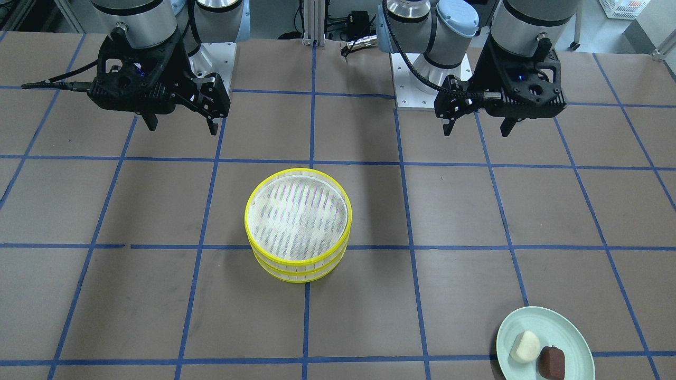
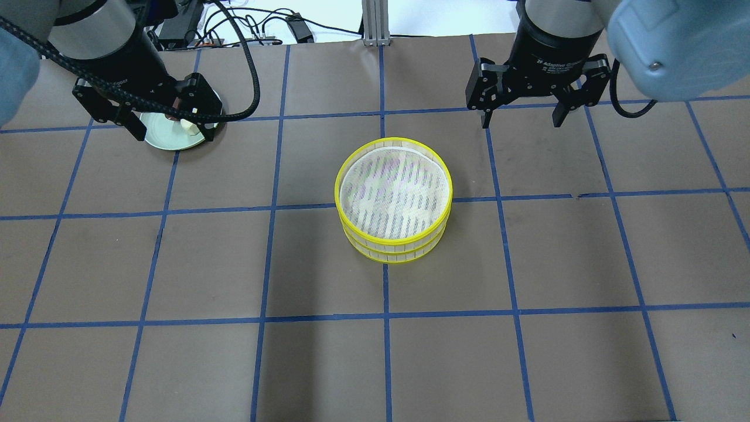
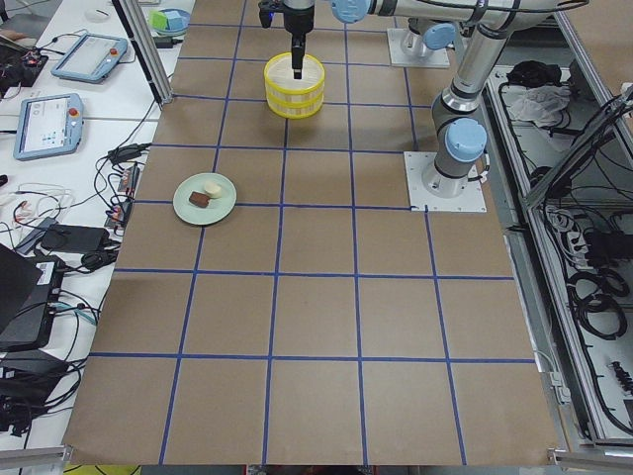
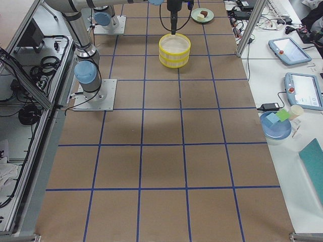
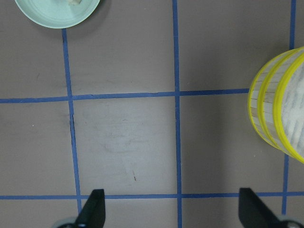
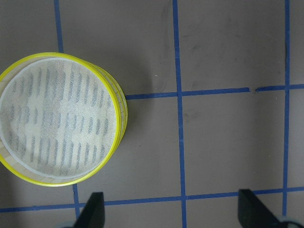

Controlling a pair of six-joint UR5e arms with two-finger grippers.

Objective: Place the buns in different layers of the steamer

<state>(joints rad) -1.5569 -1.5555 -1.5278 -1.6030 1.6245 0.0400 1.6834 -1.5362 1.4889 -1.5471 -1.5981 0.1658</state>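
Note:
Two yellow-rimmed steamer trays (image 1: 298, 216) stand stacked at the table's middle, also in the overhead view (image 2: 394, 196). The top tray is empty; the inside of the lower one is hidden. A cream-white bun (image 1: 525, 345) and a reddish-brown bun (image 1: 552, 362) lie on a pale green plate (image 1: 560, 327). My left gripper (image 1: 477, 131) is open and empty; in the overhead view (image 2: 174, 138) it partly covers the plate (image 2: 164, 132). My right gripper (image 1: 182, 128) is open and empty, beside the stack (image 6: 59, 118) in its wrist view.
The brown table cover carries a blue tape grid (image 2: 384, 316). The left wrist view shows the plate's edge (image 5: 57, 9) at top left and the stack (image 5: 280, 114) at right. Tablets and cables (image 3: 59, 109) lie beyond the table's far side.

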